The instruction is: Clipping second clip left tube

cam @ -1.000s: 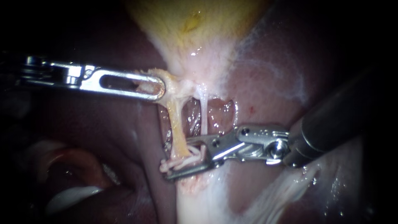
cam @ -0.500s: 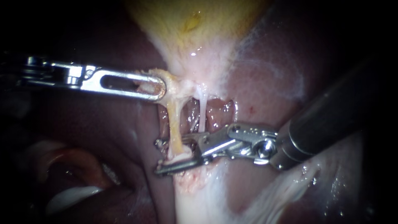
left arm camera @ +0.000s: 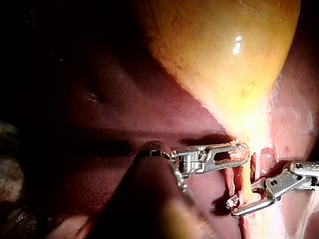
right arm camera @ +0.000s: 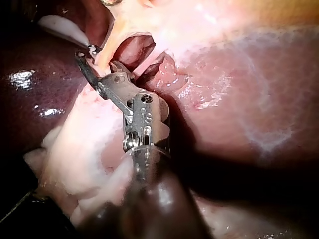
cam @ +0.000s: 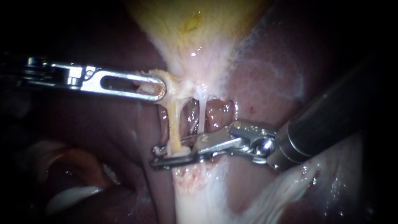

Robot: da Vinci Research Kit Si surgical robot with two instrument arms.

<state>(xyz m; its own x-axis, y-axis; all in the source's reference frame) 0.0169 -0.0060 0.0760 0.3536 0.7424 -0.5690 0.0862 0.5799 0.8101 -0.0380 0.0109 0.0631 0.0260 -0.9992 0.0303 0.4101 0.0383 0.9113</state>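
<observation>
The yellow gallbladder (cam: 195,33) narrows down to two tubes. My left instrument (cam: 159,88) comes in from the left, its slotted jaws shut on the pale tissue at the gallbladder's neck, holding it off to the left. Below it runs the yellowish left tube (cam: 175,122); the thin white right tube (cam: 202,114) is beside it. My right instrument (cam: 154,157) reaches across from the right, its long jaws still partly open, one on each side of the left tube's lower end. The left wrist view shows the jaws still apart around the tube (left arm camera: 245,186). I cannot make out a clip.
Dark red liver (cam: 103,124) lies left of the tubes, and paler liver (cam: 269,83) lies to the right behind the right instrument's shaft. Pale fatty tissue (cam: 199,195) spreads below the jaws. White membrane (cam: 282,195) lies at the lower right.
The right instrument has slid leftward across the left tube, and its jaws have come nearer together but are still apart around it. The left instrument has held still.
</observation>
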